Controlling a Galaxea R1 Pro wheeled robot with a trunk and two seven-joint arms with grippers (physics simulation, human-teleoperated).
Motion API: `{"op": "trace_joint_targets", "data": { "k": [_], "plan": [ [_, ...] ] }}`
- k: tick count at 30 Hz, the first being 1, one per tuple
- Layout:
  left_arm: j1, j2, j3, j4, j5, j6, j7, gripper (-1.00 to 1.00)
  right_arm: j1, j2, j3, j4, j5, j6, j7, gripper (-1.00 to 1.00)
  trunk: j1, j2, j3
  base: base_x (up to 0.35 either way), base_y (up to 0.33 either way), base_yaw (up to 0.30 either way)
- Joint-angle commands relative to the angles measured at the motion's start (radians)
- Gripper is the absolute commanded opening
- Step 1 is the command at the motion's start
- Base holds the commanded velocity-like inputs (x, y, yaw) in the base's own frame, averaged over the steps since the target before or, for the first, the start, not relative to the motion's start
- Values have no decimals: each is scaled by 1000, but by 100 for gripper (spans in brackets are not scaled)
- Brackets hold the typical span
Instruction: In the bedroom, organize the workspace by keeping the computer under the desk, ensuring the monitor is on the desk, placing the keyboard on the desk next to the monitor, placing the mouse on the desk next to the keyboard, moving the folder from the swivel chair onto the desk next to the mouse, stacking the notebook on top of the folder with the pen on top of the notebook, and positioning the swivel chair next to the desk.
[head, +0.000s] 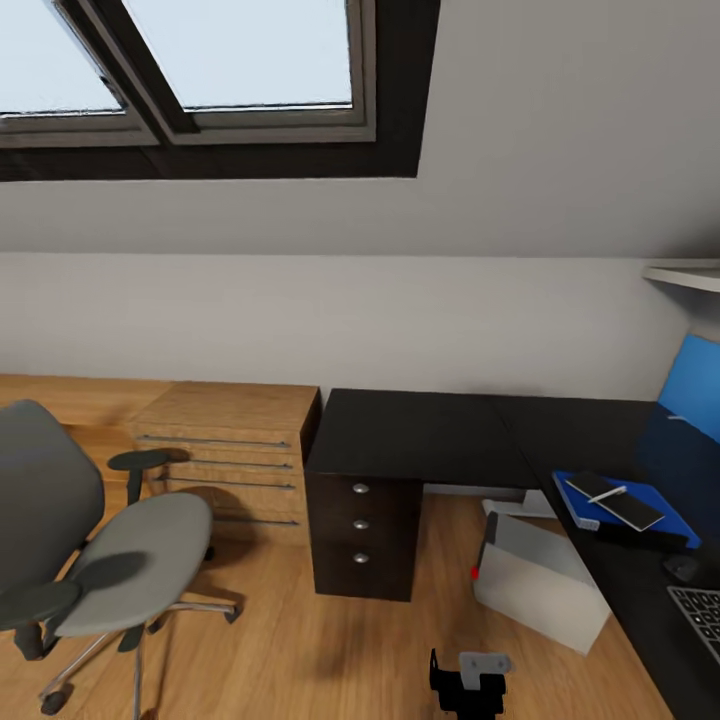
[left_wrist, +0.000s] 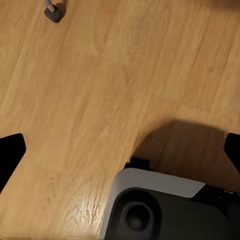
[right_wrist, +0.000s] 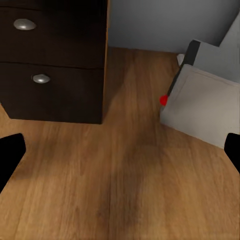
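The dark tabletop (head: 420, 435) carries a blue folder (head: 640, 500) topped by notebook (head: 615, 498) and pen (head: 606, 493); keyboard (head: 700, 612) and mouse (head: 682, 568) lie nearby. The computer (head: 540, 580) stands on the floor (head: 320, 650) beneath, the swivel chair (head: 100, 540) well apart. Left hand (left_wrist: 120, 150) and right hand (right_wrist: 120, 150) gape wide, empty.

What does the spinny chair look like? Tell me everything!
The swivel chair has a grey padded seat, a tall grey backrest at the head view's left edge, and dark rounded armrests. Thin silver legs spread out below, ending in dark caster wheels resting on the wooden floor. It stands upright and nothing lies on its seat. It sits left of the light wooden drawer chest, apart from the dark desk. One caster shows in the left wrist view.
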Motion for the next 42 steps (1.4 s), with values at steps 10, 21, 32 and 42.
{"op": "trace_joint_targets", "data": {
  "k": [10, 21, 32, 42],
  "plan": [
    [0, 5, -4, 1, 8, -5, 8, 100, 8, -3, 9, 6, 8, -44, -8, 100, -38, 69, 42, 0, 0, 197],
    [0, 7, 42, 1, 5, -15, 7, 100, 48, -106, 22, 29, 12, -197, -6, 100, -80, 146, 91, 0, 0, 184],
    [0, 5, 43, 37, 5, -235, 6, 100, 96, -116, 26, 30, 149, -354, -6, 100, -111, 202, 130, 0, 0, 182],
    [0, 4, 40, 63, 5, -244, -3, 100, 102, -111, 26, 27, 204, -320, -5, 100, -111, 202, 141, 0, 0, 217]
  ]
}}
